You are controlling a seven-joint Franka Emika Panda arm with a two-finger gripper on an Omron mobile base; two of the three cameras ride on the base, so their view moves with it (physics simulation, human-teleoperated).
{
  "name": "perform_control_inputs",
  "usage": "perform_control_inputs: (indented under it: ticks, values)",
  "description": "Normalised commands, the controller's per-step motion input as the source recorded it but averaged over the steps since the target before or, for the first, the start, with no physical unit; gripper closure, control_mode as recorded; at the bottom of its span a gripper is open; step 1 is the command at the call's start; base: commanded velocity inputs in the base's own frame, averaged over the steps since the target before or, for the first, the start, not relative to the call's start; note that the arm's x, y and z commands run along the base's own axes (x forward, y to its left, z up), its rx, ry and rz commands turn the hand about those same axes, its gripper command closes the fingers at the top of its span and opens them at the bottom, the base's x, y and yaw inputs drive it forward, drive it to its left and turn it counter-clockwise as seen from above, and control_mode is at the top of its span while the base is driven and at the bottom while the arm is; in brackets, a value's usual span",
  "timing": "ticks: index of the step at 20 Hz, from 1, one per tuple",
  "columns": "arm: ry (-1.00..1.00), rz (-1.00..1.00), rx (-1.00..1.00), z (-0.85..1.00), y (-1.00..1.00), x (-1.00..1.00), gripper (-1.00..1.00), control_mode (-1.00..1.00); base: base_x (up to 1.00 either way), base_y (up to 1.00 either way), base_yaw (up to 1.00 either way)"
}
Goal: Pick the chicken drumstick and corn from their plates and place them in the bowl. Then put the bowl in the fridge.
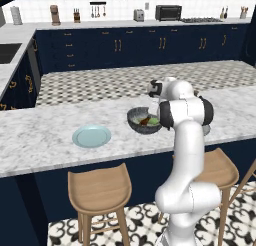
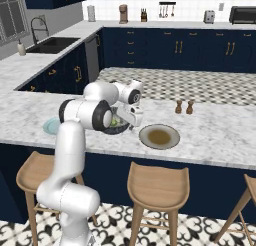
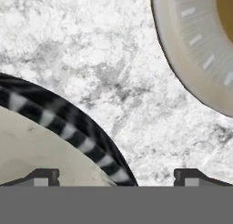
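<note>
You see the pale-blue plate (image 1: 91,136) bare on the marble counter (image 1: 40,140); right of it the bowl (image 1: 143,121) holds drumstick (image 1: 145,121) and corn (image 1: 153,121). Your claw (image 3: 116,176), spread wide, straddles the bowl's rim, the grey-rimmed plate (image 2: 159,136) just beyond.

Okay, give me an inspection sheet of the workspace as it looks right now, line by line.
Surface: white marble island counter, three wooden stools below it.
Job's things: dark-grey bowl holds the drumstick and the corn; pale-blue plate and grey-rimmed plate both bare.
Clutter: two small brown shakers beyond the grey-rimmed plate.
Grippers: gripper open, holding nothing, low over the counter between bowl and grey-rimmed plate; one of its fingers over the bowl's rim.
Cables: nothing seen.
Surroundings: navy cabinets, sink, toaster, microwave.
</note>
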Motion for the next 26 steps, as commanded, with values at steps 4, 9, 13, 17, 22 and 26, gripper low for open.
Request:
perform_control_inputs:
  ticks: [4,9,13,17,22,26]
  values:
    - [-0.05,0.0,0.0,-0.04,0.21,0.0,-1.0,-1.0,0.0,0.0,0.0]
    - [-0.16,-0.01,0.0,0.0,0.33,0.0,1.0,-1.0,0.0,0.0,0.0]
    - [-0.09,0.0,0.0,-0.03,0.21,-0.05,1.0,-1.0,0.0,0.0,0.0]
    - [-0.03,-0.05,0.0,-0.03,0.09,-0.17,1.0,-1.0,0.0,0.0,0.0]
    - [0.0,-0.35,0.07,0.61,0.0,-0.02,1.0,-1.0,0.0,0.0,0.0]
    - [0.0,-0.51,0.18,0.87,-0.02,-0.06,1.0,-1.0,0.0,0.0,0.0]
